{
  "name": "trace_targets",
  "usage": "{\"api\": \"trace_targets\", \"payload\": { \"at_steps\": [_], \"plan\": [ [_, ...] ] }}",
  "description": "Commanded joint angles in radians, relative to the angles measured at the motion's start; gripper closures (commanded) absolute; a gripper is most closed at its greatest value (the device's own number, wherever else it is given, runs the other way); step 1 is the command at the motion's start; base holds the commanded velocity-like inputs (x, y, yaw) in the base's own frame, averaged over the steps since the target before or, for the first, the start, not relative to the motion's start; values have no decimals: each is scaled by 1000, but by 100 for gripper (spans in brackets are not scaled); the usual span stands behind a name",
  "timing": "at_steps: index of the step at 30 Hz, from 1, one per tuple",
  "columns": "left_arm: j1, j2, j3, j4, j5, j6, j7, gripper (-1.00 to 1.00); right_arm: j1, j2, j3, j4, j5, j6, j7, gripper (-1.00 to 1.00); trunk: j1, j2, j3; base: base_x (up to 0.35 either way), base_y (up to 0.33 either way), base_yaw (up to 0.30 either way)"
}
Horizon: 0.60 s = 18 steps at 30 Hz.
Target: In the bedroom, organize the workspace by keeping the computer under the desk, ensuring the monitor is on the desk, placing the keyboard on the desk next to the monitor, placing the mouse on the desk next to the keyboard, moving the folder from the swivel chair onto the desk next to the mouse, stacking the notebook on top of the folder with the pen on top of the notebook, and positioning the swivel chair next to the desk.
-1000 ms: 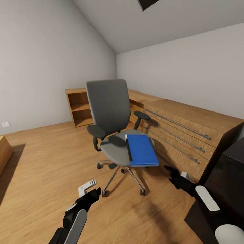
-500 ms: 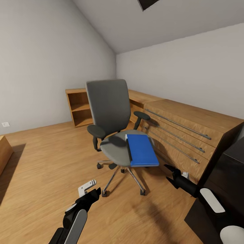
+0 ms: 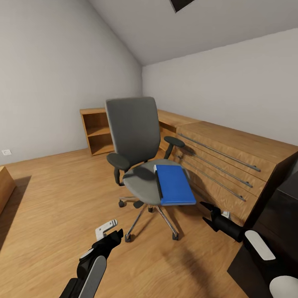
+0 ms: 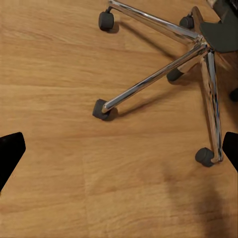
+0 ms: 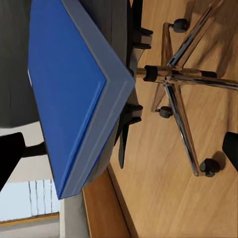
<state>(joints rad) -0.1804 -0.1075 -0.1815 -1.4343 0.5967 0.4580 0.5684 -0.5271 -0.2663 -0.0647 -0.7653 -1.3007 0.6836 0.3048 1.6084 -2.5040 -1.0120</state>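
Note:
The swivel chair (image 3: 133, 132), grey with black armrests and a chrome base (image 4: 163, 74), stands mid-room on the wood floor. The bright blue folder (image 3: 176, 184) lies flat on the right side of its seat and overhangs the front edge. Seen from slightly above in the right wrist view, the folder (image 5: 64, 94) is close ahead. My right gripper (image 3: 205, 212) is open, low and just right of the folder, touching nothing. My left gripper (image 3: 111, 231) is open above the floor in front of the chair base. A corner of the black desk (image 3: 285, 211) shows at the lower right.
A long wooden cabinet (image 3: 223, 161) with metal bar handles runs along the right wall behind the chair. An open wooden shelf unit (image 3: 97, 130) stands in the far corner. A wooden furniture edge (image 3: 5, 186) juts in at the left. Bare floor lies left of the chair.
My right gripper has turned and its fingers now show spread, with the forearm a little lower and further right. The view crept slightly. The chair, the folder and my left arm kept their places.

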Motion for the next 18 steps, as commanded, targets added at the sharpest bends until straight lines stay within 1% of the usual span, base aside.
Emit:
{"api": "trace_targets", "payload": {
  "at_steps": [1, 3, 9, 13, 18],
  "plan": [
    [-1, 0, -1, -1, 9, 1, 8, -100, -1, 0, -2, 2, 0, 6, 2, -100, 0, 0, -1, 236, 102, 0],
    [-1, 0, -1, -1, 9, 2, 8, -100, -1, 1, -2, 6, 0, 6, 2, -100, 0, 0, -1, 205, 79, 0],
    [-1, 0, -2, -1, 8, 3, 7, -100, -1, 1, -1, 12, 1, 7, 2, -100, 0, 0, -1, 73, 37, 0],
    [-2, 0, -19, -1, 8, 4, 6, -100, -1, 4, -1, 12, 1, 6, 3, -100, 0, 0, -1, 135, 86, 0],
    [-2, 0, -29, -2, 6, 5, 8, -100, -1, 7, 0, 12, 2, 5, 3, -100, 0, 0, -1, 30, 19, 0]
  ]
}}
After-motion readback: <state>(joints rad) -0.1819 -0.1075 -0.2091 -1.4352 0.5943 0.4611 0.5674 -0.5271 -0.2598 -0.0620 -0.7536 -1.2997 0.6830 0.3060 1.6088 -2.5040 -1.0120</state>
